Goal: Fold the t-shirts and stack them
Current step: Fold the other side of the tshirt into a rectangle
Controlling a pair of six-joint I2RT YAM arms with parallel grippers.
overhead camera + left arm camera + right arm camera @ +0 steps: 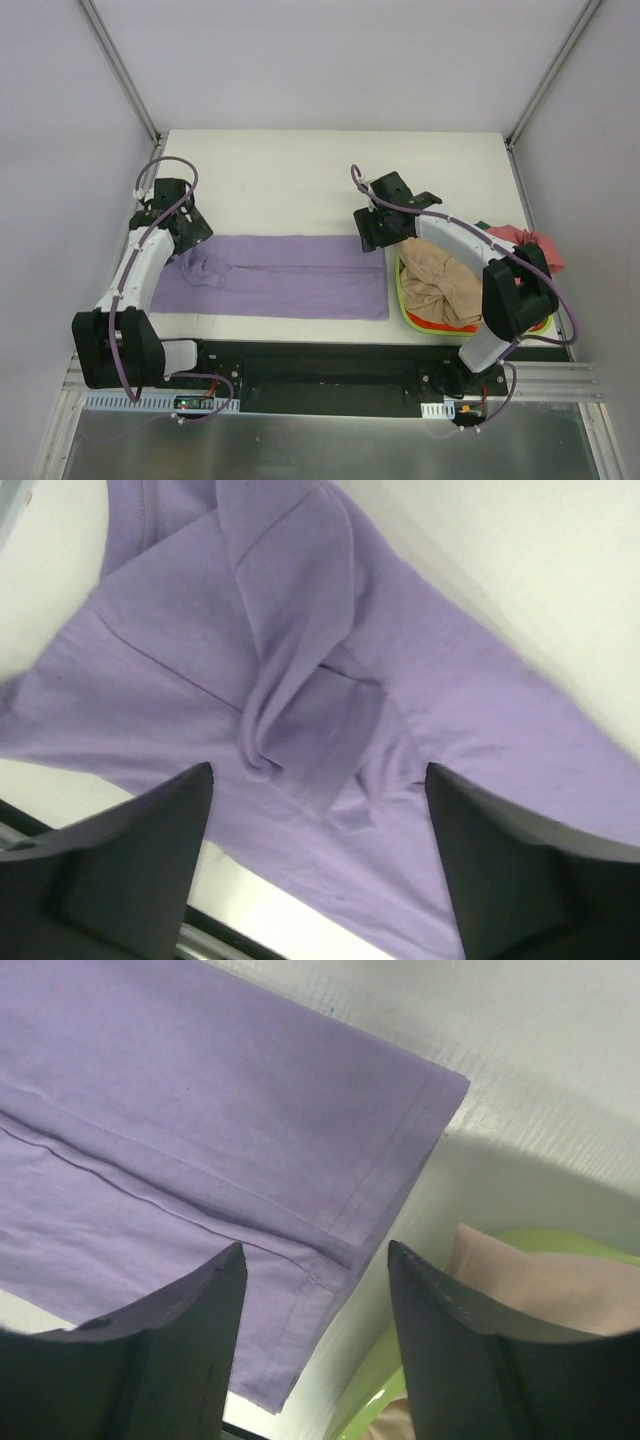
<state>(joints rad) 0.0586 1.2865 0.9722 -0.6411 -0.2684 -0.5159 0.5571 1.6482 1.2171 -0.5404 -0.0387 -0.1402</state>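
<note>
The lavender-purple t-shirt [285, 277] lies on the white table, folded lengthwise into a long strip, with a bunched sleeve at its left end [300, 710]. My left gripper [192, 232] hovers open over that bunched end [318, 780], holding nothing. My right gripper [372, 236] is open above the shirt's right hem [380, 1185], also empty. A tan-beige t-shirt [440, 285] is heaped in the lime-green basket [402, 300]; its edge shows in the right wrist view [530, 1275]. A pinkish-red t-shirt [530, 245] lies over the basket's back right rim. A corner of a dark green shirt shows.
The basket stands at the table's right front, under my right arm. A black rail [330, 365] runs along the near table edge. Grey enclosure walls stand on the left, right and back.
</note>
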